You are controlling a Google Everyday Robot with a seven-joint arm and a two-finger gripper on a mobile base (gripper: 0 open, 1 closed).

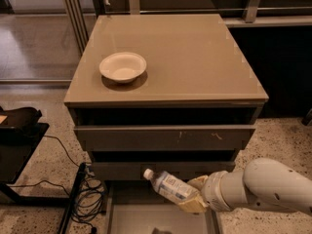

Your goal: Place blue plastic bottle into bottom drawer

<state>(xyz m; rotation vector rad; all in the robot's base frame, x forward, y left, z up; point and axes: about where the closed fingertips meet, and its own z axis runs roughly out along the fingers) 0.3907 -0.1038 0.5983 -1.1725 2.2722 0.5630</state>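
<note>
- Presently, at far left, a black stand (19, 130) and loose cables (80, 199) lie on the floor just beside the cabinet (195, 57). Both are outside the drawer's left rail.
- White bowl (123, 67) sits on the left part of the cabinet top, well above the work and not involved.
- Top drawer (165, 138), with its scratched front, and middle drawer (117, 170) form a wall at the rear of the working space.
- Bottom drawer (136, 218) is pulled out at floor level with its grey floor showing. The opening step needs no more work. A small dark shape sits at the lower edge of view inside it; I cannot tell what it is.
- Blue plastic bottle (168, 185) is in the air and tilted. Its white cap points up and left, close to the middle drawer front, and its base points down and right. It hangs over the tray, not in it.
- Gripper (192, 195) hangs over the tray's right half. Its tan fingers (195, 204) pinch the bottle's lower end.
- Arm (263, 189) reaches in from the right, crossing above the right rail.
- Judgement: the carry is about done. Lowering, letting go and backing out remain.
- Room: it is tight at the cap against the middle drawer front, and the wrist is low near the right rail. Free space lies downward and toward the front of the tray.
</note>
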